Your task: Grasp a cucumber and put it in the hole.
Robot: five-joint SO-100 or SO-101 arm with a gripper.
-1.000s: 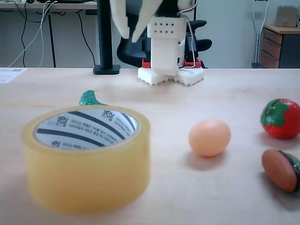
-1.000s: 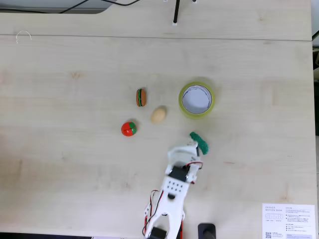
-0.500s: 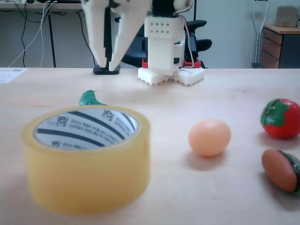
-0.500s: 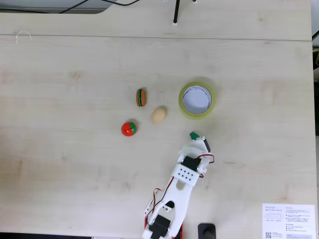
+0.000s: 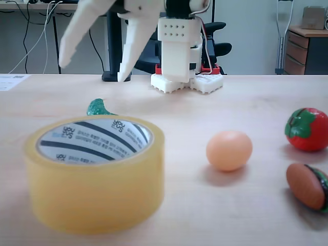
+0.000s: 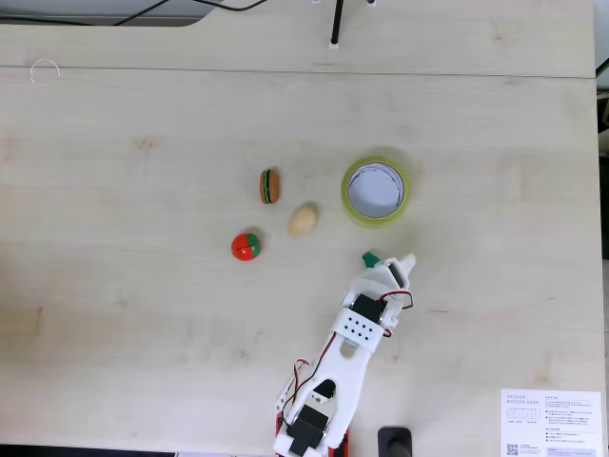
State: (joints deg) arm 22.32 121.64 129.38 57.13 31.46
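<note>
The dark green cucumber [image 5: 97,107] lies on the table just behind the yellowish tape roll [image 5: 95,189]; only its rounded tip shows there. From above, a small green end of the cucumber [image 6: 368,258] pokes out from under my white gripper [image 6: 392,267]. The gripper [image 5: 94,69] hangs above the cucumber with its fingers spread wide, open and holding nothing. The hole [image 5: 95,139] faces up, its white core printed with dark stripes. In the top-down fixed view the hole [image 6: 376,190] in the tape roll [image 6: 350,202] lies a short way beyond the gripper.
An egg [image 6: 303,221], a red tomato [image 6: 245,247] and a toy burger [image 6: 269,186] sit left of the roll seen from above. The arm's base [image 5: 184,51] stands at the back, with a black stand [image 5: 115,41] beside it. A printed sheet [image 6: 552,424] lies at the table's corner.
The gripper swung over the cucumber, came lower, and its fingers spread from nearly together to wide apart. The cucumber, roll and other toys stayed put.
</note>
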